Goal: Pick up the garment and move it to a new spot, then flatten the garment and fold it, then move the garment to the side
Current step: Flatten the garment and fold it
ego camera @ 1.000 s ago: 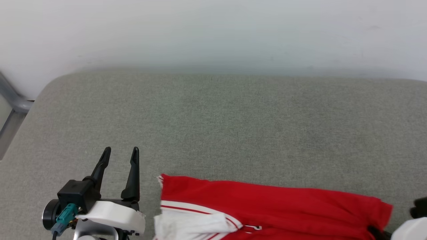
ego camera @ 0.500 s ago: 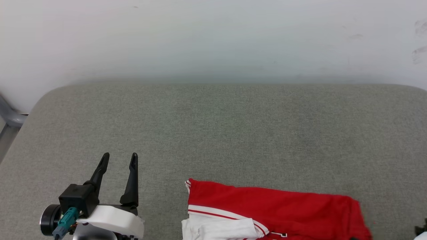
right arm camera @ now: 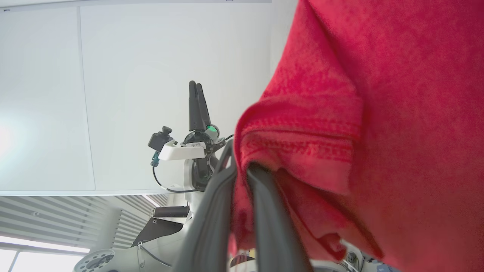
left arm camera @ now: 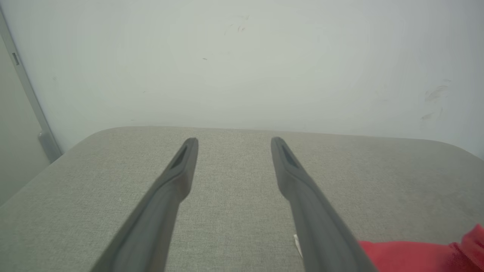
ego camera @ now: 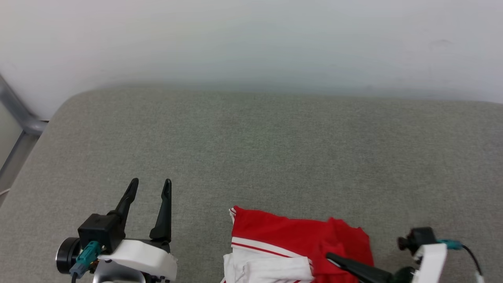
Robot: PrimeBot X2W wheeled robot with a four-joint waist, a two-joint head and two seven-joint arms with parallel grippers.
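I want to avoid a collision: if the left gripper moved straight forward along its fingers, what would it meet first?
Probably the white wall beyond the grey cushion; nothing stands before the open left gripper, but depth is unclear.

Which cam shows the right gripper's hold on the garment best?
Right wrist view: the right gripper is shut on a red fold of the garment, close up. Head view gives one finger across it; left wrist view, a red corner.

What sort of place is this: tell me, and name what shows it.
Probably an indoor lab or test room, though I can't be sure: a grey padded surface set against a bare white wall, slatted blinds or louvres in the right wrist view, and a garment as the work piece.
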